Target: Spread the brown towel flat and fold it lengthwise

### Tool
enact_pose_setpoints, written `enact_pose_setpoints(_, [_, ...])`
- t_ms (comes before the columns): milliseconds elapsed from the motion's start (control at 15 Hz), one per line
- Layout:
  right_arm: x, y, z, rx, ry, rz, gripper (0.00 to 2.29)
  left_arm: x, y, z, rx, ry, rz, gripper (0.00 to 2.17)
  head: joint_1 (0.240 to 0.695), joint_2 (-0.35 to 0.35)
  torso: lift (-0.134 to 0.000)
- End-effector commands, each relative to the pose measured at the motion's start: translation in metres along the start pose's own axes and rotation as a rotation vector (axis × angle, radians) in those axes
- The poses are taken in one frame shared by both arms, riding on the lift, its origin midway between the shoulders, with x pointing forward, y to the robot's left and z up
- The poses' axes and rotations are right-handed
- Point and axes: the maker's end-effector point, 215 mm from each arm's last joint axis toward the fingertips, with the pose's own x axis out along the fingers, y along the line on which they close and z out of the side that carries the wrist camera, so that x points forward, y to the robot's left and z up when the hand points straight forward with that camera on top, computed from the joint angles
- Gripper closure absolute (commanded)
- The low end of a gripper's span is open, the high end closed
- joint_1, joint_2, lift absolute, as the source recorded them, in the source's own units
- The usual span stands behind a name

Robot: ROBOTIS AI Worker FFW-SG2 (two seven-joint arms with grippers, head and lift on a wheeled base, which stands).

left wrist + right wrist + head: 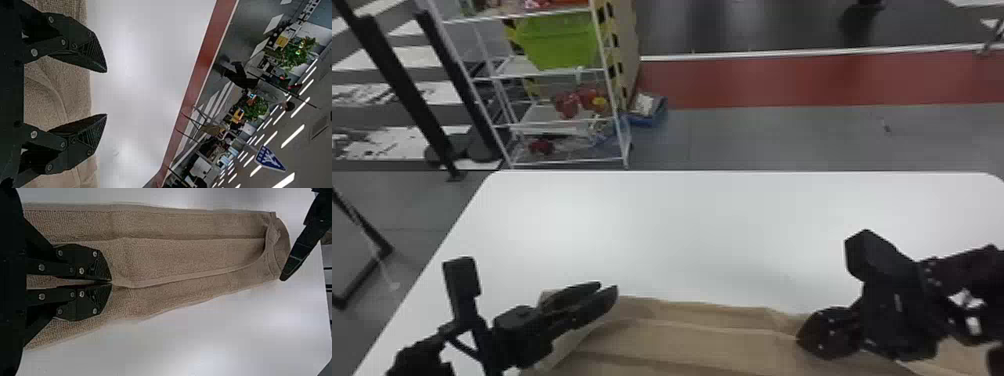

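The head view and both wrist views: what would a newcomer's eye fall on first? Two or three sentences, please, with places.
Likely the brown towel first, lying creased across the near part of the white table. Then the right pincer, shut on a fold, and the left pincer, open by the towel's left end. Beyond the table, toward the head view's left, a bright green bin stands out on a white rack.

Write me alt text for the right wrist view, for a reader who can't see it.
The right gripper pinches a brown towel at one of its edges; the towel stretches away in long creases over a white table, with the left gripper beside its far end.
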Motion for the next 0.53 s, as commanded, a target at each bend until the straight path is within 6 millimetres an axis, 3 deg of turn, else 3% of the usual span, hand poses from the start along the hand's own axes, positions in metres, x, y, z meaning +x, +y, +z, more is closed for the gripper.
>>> enact_pose_setpoints(0, [-0.009,0.003,0.014,-0.020,-0.019,-0.012,1.05,-0.001,0.001,-0.001,0.000,0.002,0.003,0.58,0.695,0.135,-0.123])
enact_pose_setpoints(267, [-0.011,0.024,0.016,-0.037,-0.023,0.006,1.05,0.001,0.002,0.005,0.003,-0.007,0.011,0.58,0.695,0.152,-0.123])
enact_pose_setpoints(467, [-0.005,0.038,0.003,-0.032,-0.001,0.032,1.05,0.002,0.001,0.007,0.004,-0.007,0.015,0.58,0.695,0.158,-0.123])
